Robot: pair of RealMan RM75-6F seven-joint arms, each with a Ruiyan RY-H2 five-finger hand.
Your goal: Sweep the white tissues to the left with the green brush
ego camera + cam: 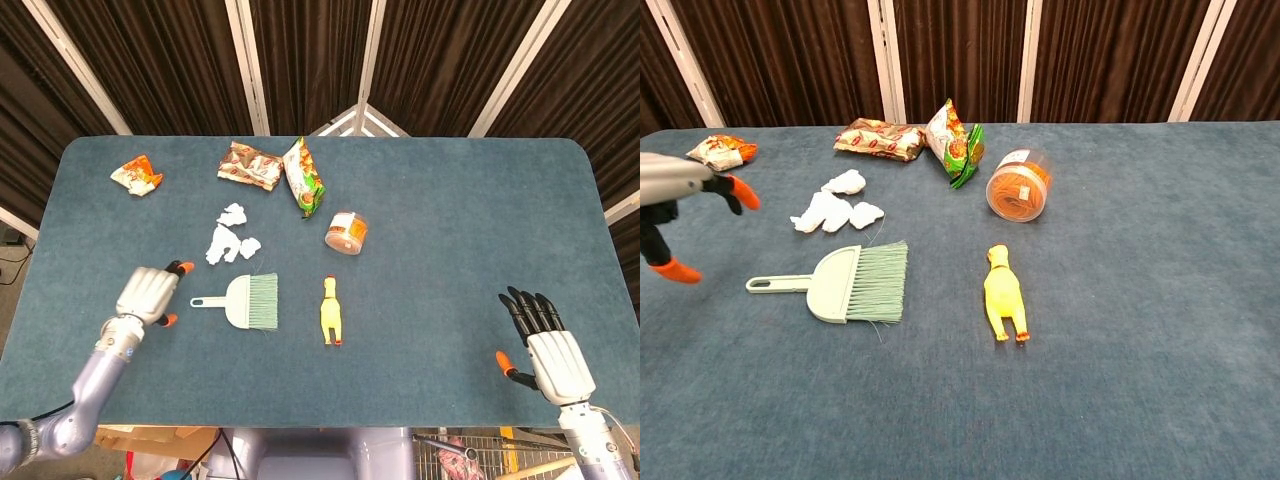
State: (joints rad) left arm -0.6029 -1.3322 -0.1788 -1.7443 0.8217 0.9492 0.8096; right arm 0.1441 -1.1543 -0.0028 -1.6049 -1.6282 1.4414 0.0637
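Head view overhead, chest view low and frontal; shared table [450, 230].

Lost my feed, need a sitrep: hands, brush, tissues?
Left hand open, just short of the green brush handle. Right hand open, idle at near edge. White tissues unswept, beyond the brush. Nothing blocking.

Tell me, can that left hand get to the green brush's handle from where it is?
Probably yes. The left hand hovers open just left of the green brush, whose handle points toward it, with only bare table between. The white tissues lie farther back, out of the way.
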